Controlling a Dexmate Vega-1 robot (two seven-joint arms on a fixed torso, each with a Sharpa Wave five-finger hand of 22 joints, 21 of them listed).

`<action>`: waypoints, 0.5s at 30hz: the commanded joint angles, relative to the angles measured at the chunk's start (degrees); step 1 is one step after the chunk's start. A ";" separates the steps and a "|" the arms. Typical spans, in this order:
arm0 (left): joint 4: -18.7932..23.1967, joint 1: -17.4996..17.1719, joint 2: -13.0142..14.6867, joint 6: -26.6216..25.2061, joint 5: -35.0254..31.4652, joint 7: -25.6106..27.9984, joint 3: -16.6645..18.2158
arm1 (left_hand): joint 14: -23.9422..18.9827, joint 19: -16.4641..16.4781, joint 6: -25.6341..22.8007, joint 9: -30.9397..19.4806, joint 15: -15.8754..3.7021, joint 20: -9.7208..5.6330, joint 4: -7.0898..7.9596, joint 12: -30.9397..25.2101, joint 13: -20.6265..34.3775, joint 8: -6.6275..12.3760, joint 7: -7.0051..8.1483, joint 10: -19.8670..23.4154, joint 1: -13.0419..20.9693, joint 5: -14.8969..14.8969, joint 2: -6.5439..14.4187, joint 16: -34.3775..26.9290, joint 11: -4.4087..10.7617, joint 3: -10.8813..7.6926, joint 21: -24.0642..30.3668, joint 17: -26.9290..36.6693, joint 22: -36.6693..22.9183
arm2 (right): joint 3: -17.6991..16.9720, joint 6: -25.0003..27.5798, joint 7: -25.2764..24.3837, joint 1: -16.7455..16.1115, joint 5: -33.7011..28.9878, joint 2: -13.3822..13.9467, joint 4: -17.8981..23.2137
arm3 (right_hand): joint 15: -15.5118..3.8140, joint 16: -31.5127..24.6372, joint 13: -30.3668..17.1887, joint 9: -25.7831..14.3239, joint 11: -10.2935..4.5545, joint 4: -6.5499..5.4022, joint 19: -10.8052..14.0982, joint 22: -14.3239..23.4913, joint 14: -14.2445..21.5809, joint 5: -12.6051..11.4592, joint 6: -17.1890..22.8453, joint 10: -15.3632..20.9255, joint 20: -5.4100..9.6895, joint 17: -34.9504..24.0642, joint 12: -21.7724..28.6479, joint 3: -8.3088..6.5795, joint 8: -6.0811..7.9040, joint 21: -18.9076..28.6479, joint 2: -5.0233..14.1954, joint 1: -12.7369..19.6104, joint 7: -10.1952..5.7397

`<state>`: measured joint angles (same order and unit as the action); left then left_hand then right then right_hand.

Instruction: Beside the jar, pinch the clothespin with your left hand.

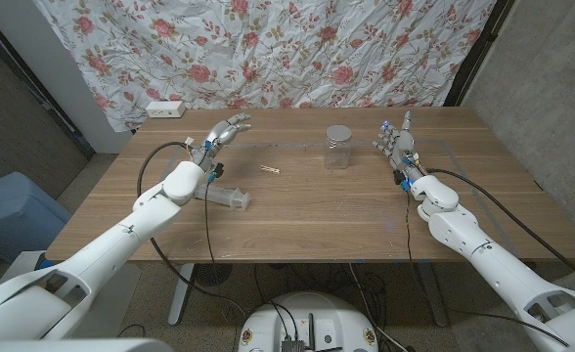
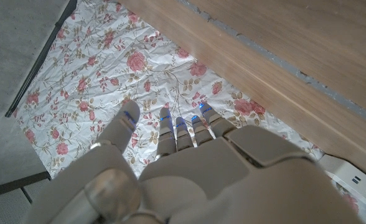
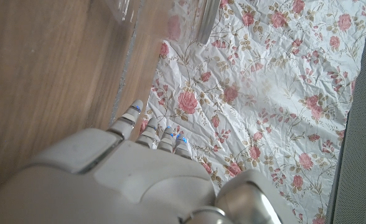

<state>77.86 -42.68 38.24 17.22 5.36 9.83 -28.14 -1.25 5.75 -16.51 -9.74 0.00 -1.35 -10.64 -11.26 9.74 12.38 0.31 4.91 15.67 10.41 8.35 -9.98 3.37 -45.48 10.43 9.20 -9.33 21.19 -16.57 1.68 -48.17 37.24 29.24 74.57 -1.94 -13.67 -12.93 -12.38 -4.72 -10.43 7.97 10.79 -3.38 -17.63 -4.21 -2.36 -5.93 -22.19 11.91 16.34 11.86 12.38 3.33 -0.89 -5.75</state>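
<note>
Small pale wooden clothespin lying flat on the brown wooden table, left of the clear glass jar with a grey lid and apart from it, a stretch of bare wood between. Untouched by either hand.

Left hand raised over the far left part of the table, left of and farther than the clothespin, well apart from it. Fingers spread and reaching toward the far edge, nothing between them. Same seen from the left wrist camera: left hand with fingers apart and extended, blue marks on their tips, pointing toward the floral cloth past the table's edge.

Right hand just right of the jar, near but not touching, fingers pointing up and apart, holding nothing. From the right wrist camera, right hand with fingers straight and slightly parted, table wood to one side and a blurred glass edge of the jar beyond the fingertips.

Clear plastic syringe-like tube lying on the table near the left forearm, nearer and left of the clothespin. Black cables running along both arms.

White power strip at the far left corner of the table. White cloth printed with red roses hanging behind the far edge. Blue bin on the floor, left of the table.
</note>
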 commanded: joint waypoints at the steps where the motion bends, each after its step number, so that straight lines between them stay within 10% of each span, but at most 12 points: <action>1: 1.51 0.90 3.48 -1.35 -9.97 2.82 -2.03 | -0.44 0.28 -0.70 -0.24 -0.13 -0.35 -0.53 -0.11 0.24 0.23 0.76 0.22 1.44 0.26 -0.47 -0.23 0.46 -0.17 0.18 0.24 -0.10 | 0.00 0.01 -0.01 0.00 0.01 0.01 0.03 | -1.99 -0.36 -0.11 -0.12 -0.41 0.02 0.39 0.27 -0.52 -0.30 -0.08 0.06 -0.03 -0.15 0.41 0.28 0.36 0.26 4.04 -0.07 -0.41; 15: 5.65 1.89 7.09 -4.22 -20.85 3.80 -3.97 | -0.24 0.20 -4.51 -0.31 -0.37 0.91 -0.76 0.40 0.27 1.03 2.35 -0.23 5.07 0.29 -3.15 0.01 1.61 -0.13 -0.07 0.28 -0.06 | 0.00 0.01 -0.01 0.01 0.01 0.01 0.02 | -1.94 -0.35 -0.11 -0.12 -0.31 0.02 0.35 0.27 -0.54 -0.30 -0.15 0.09 -0.08 -0.15 0.43 0.28 0.33 0.24 4.05 -0.07 -0.48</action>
<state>80.43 -41.48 42.58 15.64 -7.48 12.90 -30.71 -1.55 5.92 -19.94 -9.73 -0.31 -1.01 -11.11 -11.01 9.74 12.81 2.64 5.00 19.68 10.41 5.40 -9.98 4.52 -45.46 10.43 9.20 -9.33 21.20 -16.56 1.67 -48.18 37.24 29.26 74.61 -1.94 -13.67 -12.93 -12.38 -4.72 -10.43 7.97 10.79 -3.38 -17.63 -4.21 -2.36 -5.93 -22.19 11.91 16.34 11.86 12.38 3.33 -0.89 -5.75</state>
